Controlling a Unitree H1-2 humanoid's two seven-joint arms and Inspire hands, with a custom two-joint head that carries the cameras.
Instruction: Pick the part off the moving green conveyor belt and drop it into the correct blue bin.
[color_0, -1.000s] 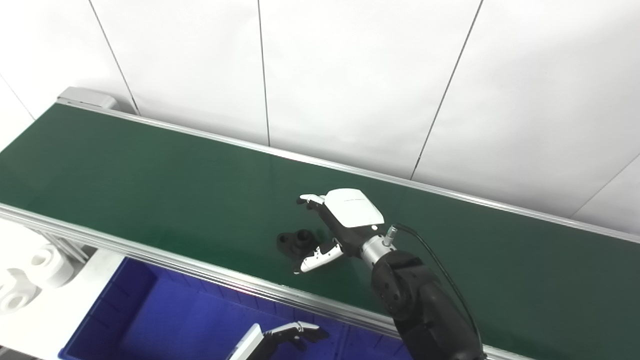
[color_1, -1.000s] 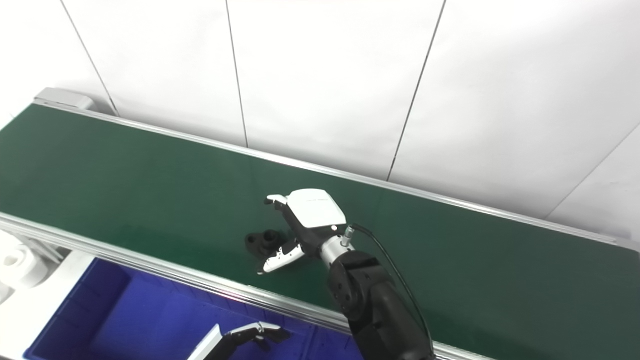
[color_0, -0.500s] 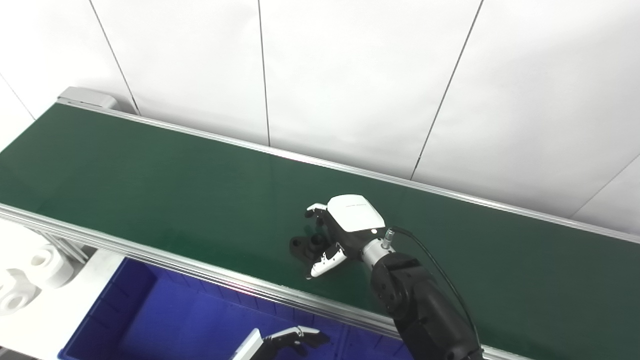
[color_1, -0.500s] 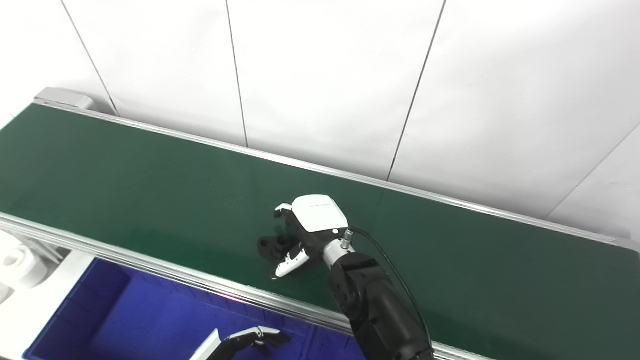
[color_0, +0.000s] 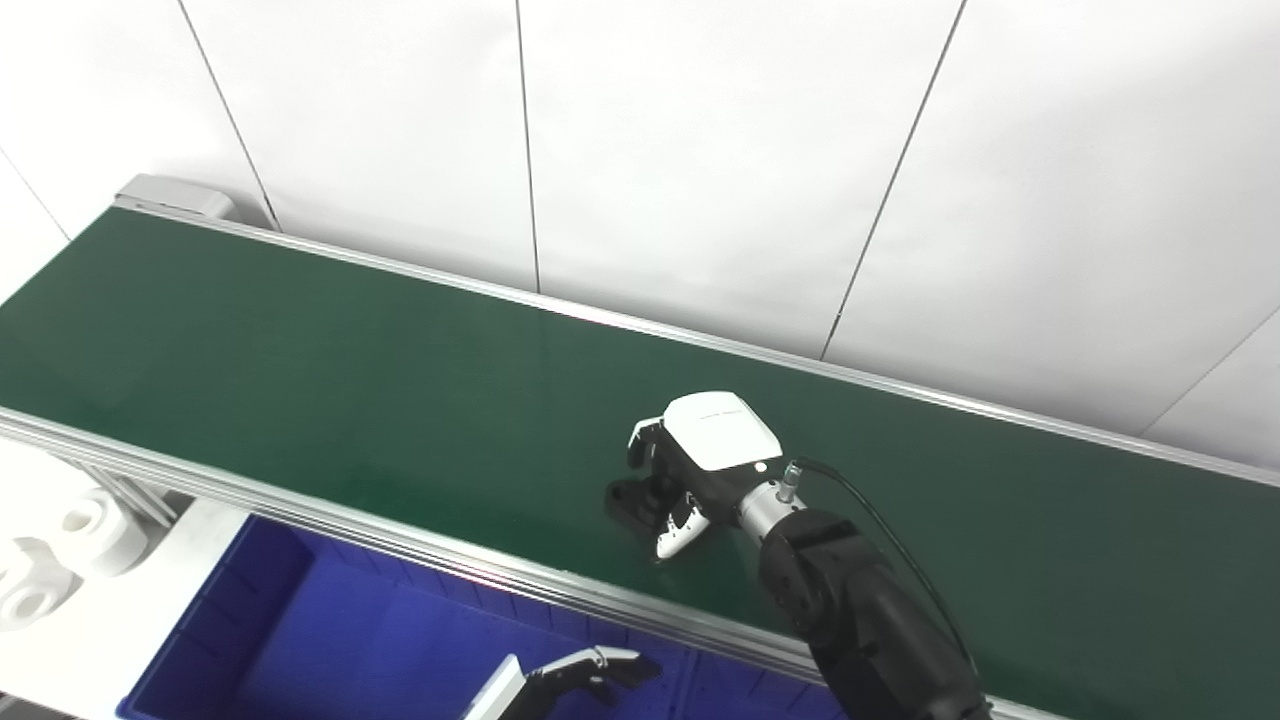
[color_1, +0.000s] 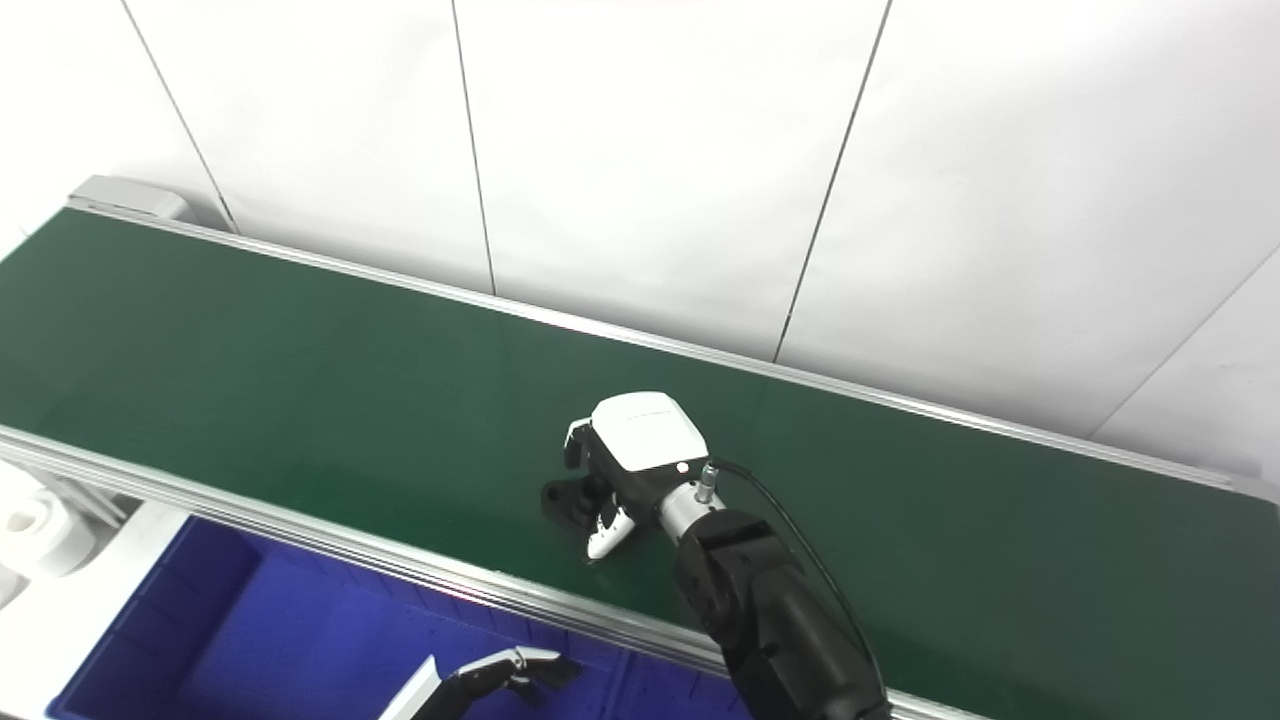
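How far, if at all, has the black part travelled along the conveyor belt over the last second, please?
Yes. The black part has shifted rightward along the green conveyor belt, judged against the fixed wall seam behind it, with the right hand now closing around it.

Colour rundown: the conveyor belt (color_0: 300, 340) is a flat dark green, no pattern, framed by silvery-grey rails (color_0: 300, 515). The part (color_0: 632, 497) on it is black, I think matte, though it's mostly hidden. The right hand (color_0: 690, 470) has a white back shell, black palm and white-tipped fingers, on a glossy black arm (color_0: 860, 620) with a chrome wrist collar. At 7 o'clock sits a saturated blue bin (color_0: 300, 640), with the left hand (color_0: 575, 675) in black and white over it. The wall panels (color_0: 700, 150) are plain white with thin dark seams.
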